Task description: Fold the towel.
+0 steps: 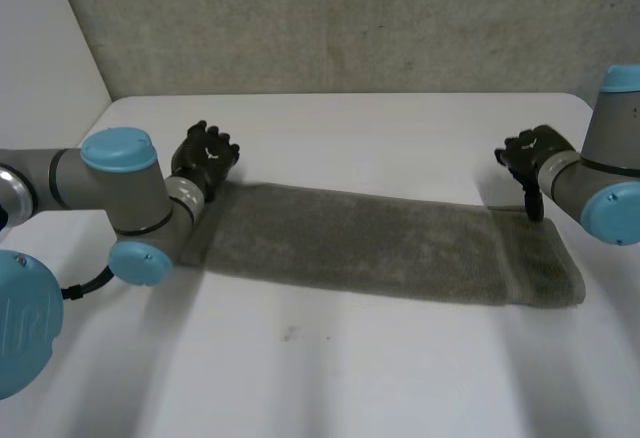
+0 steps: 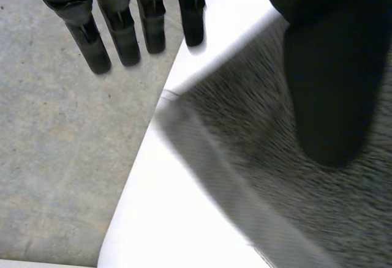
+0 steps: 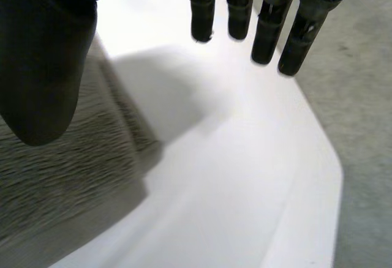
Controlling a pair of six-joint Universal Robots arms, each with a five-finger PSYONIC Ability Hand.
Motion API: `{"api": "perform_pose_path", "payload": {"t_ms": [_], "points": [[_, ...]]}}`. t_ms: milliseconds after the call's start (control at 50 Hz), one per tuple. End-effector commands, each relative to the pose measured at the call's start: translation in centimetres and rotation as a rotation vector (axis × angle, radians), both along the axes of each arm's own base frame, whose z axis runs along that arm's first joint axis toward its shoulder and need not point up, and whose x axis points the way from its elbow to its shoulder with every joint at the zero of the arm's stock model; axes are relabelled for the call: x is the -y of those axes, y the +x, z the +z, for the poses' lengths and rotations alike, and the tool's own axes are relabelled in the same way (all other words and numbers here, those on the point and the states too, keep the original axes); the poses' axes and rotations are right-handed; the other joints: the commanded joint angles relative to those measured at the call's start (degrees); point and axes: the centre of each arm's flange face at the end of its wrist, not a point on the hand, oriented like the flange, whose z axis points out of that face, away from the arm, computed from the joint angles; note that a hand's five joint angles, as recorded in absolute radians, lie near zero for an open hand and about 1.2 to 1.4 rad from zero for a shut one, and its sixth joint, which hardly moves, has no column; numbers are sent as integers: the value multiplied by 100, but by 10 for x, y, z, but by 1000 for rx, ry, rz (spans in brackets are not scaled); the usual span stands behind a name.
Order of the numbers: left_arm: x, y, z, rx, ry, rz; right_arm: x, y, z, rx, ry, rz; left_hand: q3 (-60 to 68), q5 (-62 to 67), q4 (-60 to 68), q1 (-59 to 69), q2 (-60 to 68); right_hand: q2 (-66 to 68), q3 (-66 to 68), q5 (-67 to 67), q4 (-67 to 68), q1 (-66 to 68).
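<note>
Noted grey towel (image 1: 380, 243) laid flat as a long strip across the white table (image 1: 350, 358), one short end toward each arm. Saw a hemmed band near its right end.

Found left hand (image 1: 205, 158) at the far corner of the towel's left end. Read in left wrist view: fingers (image 2: 122, 35) straight and spread, thumb (image 2: 331, 84) held well apart from them and over the cloth near the corner. Nothing pinched. Could not judge contact between thumb and cloth.

Found right hand (image 1: 535, 153) just beyond the far corner of the towel's right end. Read in right wrist view: fingers (image 3: 269, 32) straight over bare table, thumb (image 3: 43, 66) wide apart from them, over the towel's edge. Nothing held.

Recorded grey floor (image 2: 55, 158) past the table edge, beyond the left fingertips.
</note>
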Motion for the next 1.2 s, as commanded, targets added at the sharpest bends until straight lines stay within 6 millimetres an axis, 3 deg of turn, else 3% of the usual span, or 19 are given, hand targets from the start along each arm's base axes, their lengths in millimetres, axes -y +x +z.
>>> {"api": "perform_pose_path", "payload": {"t_ms": [20, 60, 120, 280, 380, 440, 480, 600, 680, 800, 840, 880, 940, 1000, 1040, 1100, 1140, 1180, 1200], "points": [[6, -1, 15, -19, -49, 31, 14, 1, 21, 76, -113, -65, -805, -807, -796, -861, -731, -497, -501, -360, -547, -570], [2, -3, 32, -31, -73, 44, 10, 0, 39, 130, -134, -80, -805, -807, -796, -861, -731, -497, -501, -360, -547, -570], [-1, -1, 37, -30, -73, 58, 5, -1, 44, 149, -128, -84, -805, -807, -796, -861, -731, -497, -501, -360, -547, -570], [-36, 15, 43, -16, -12, 83, -45, -9, 55, 186, -61, -46, -805, -807, -796, -861, -731, -497, -501, -360, -547, -570], [-68, 28, 43, -88, 62, 97, -100, -15, 43, 205, 4, 11, -805, -807, -796, -861, -731, -497, -501, -360, -547, -570], [-74, 30, 45, -128, 79, 103, -109, -23, 36, 207, 21, -2, -805, -807, -796, -861, -731, -497, -501, -360, -547, -570], [-85, 34, 50, -214, 110, 115, -123, -38, 20, 200, 53, -37, -805, -807, -796, -861, -731, -497, -501, -360, -547, -570], [-96, 42, 60, -394, 168, 150, -141, -49, -12, 218, 96, -40, -800, -802, -792, -857, -726, -155, -159, -19, -205, -228], [-97, 44, 59, -450, 196, 156, -141, -56, -20, 221, 95, -54, -784, -785, -775, -840, -709, 67, 62, 203, 17, -6], [-98, 44, 58, -470, 208, 159, -131, -62, -39, 197, 91, -72, -800, -802, -792, -857, -726, 1813, 1809, 1950, 1763, 1740], [-98, 44, 58, -470, 209, 160, -129, -64, -42, 187, 92, -77, -800, -802, -792, -857, -726, 2791, 2787, 2928, 2742, 2719], [-99, 44, 57, -469, 211, 160, -122, -74, -44, 160, 76, -95, -805, -807, -796, -861, -731, 6483, 6479, 6620, 6434, 6411], [-99, 44, 58, -470, 208, 159, -116, -79, -42, 141, 59, -103, -805, -807, -796, -861, -731, 6503, 6499, 6640, 6453, 6430], [-99, 44, 60, -475, 197, 156, -102, -96, -35, 85, 0, -140, -805, -807, -796, -861, -731, 6503, 6499, 6640, 6453, 6430], [-99, 45, 60, -475, 197, 156, -80, -128, -19, -1, -91, -220, -805, -807, -796, -861, -731, 6503, 6499, 6640, 6453, 6430], [-100, 45, 59, -475, 198, 157, -70, -144, -9, -53, -135, -261, -805, -807, -796, -861, -731, 6503, 6499, 6640, 6453, 6430], [-101, 45, 61, -477, 194, 155, -52, -160, 18, -121, -230, -290, -805, -807, -796, -861, -731, 6503, 6499, 6640, 6453, 6430], [-101, 45, 63, -478, 191, 155, -47, -155, 27, -130, -261, -269, -805, -807, -796, -861, -731, 6503, 6499, 6640, 6453, 6430], [-102, 45, 62, -477, 193, 155, -46, -135, 38, -117, -293, -215, -805, -807, -796, -861, -731, 6503, 6499, 6640, 6453, 6430]]}}
